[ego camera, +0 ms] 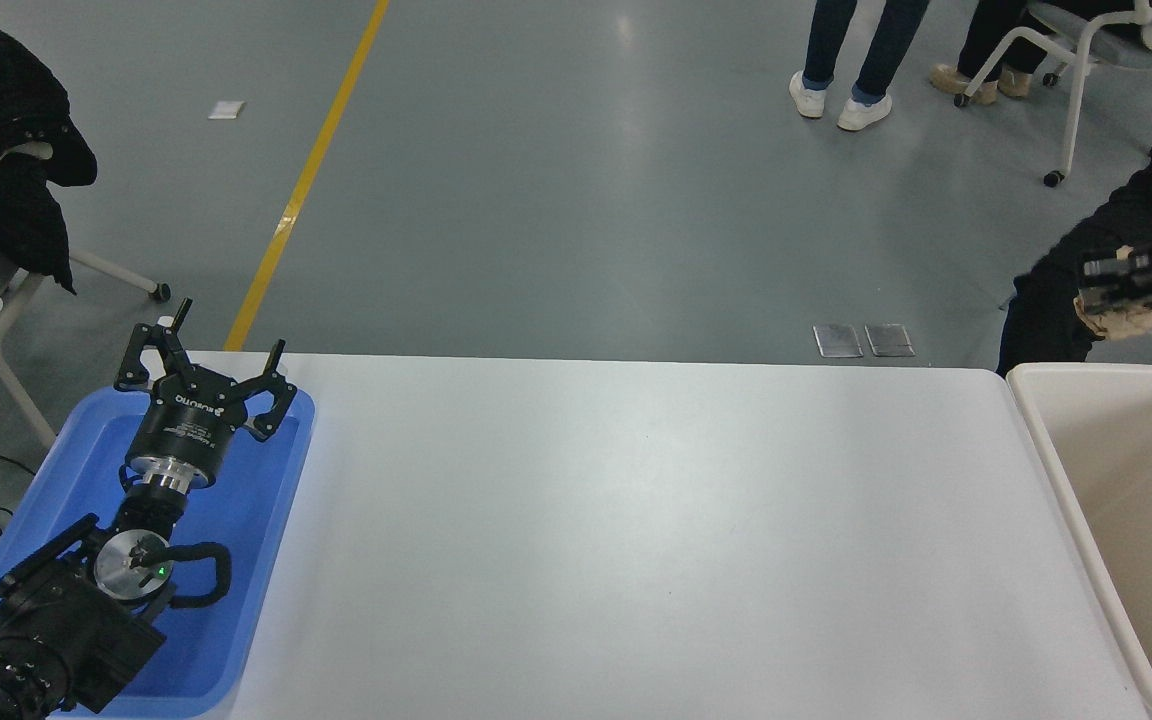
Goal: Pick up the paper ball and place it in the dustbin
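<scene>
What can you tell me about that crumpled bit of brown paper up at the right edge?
The paper ball is a small wad of light tan paper, wrinkled and lumpy. It sits gripped in the right gripper, whose black fingers close around its upper part. It hangs in the air, beyond the far rim of the cream dustbin, touching nothing else. Its shape is partly hidden and blurred.

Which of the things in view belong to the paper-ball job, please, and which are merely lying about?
Belong to the job:
paper ball, gripped by the right gripper, raised past the bin's far edge
dustbin, cream, at the table's right end

Lying about:
blue tray under the parked left gripper
chair
yellow floor line
</scene>
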Action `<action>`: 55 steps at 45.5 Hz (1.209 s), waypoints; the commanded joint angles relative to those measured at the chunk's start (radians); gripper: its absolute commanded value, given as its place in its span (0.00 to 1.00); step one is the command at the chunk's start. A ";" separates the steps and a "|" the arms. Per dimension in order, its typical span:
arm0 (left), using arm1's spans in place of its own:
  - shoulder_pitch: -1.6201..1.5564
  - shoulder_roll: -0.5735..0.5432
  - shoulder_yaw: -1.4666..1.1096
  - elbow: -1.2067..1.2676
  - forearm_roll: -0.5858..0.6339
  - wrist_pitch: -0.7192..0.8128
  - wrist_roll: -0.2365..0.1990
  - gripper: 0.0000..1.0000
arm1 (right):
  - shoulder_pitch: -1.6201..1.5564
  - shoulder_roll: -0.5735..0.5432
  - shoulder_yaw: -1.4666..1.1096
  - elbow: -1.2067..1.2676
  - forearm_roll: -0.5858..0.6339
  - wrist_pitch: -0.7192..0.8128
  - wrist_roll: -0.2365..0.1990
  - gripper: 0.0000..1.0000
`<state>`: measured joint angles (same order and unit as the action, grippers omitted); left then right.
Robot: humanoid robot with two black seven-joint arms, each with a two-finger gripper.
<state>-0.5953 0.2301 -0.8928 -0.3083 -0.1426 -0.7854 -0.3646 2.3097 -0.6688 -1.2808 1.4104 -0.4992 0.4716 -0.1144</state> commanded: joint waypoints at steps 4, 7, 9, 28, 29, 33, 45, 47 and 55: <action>0.000 0.000 0.000 0.000 0.000 0.000 0.000 1.00 | 0.014 -0.003 -0.012 -0.005 0.001 0.007 -0.001 0.00; 0.000 0.000 0.000 0.000 0.000 0.000 0.000 1.00 | -0.067 -0.014 -0.012 -0.056 -0.002 -0.095 -0.002 0.00; 0.000 0.000 0.000 0.000 0.000 0.000 0.000 1.00 | -0.134 -0.017 -0.017 -0.097 -0.005 -0.181 -0.001 0.00; 0.000 0.000 0.000 0.000 0.000 0.000 0.000 1.00 | -0.786 -0.023 0.066 -0.615 0.140 -0.633 -0.007 0.00; 0.000 0.000 0.000 0.000 0.000 0.000 0.000 1.00 | -0.827 -0.023 0.089 -0.660 0.158 -0.637 -0.007 0.00; 0.000 0.000 0.000 0.000 0.000 0.000 0.000 1.00 | -0.949 -0.023 0.172 -0.766 0.191 -0.643 -0.007 0.00; 0.000 0.000 0.000 0.000 0.000 0.000 0.000 1.00 | -1.346 -0.003 0.555 -1.010 0.197 -0.691 -0.005 0.00; 0.000 0.000 -0.001 0.000 0.000 0.000 0.000 1.00 | -1.395 0.014 0.610 -1.028 0.197 -0.697 -0.005 0.00; 0.000 0.000 0.000 0.000 0.000 0.000 0.000 1.00 | -1.542 0.106 0.696 -1.137 0.197 -0.719 -0.001 0.00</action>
<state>-0.5952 0.2301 -0.8934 -0.3084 -0.1427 -0.7854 -0.3650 1.0264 -0.6489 -0.7734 0.4506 -0.3141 -0.2025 -0.1190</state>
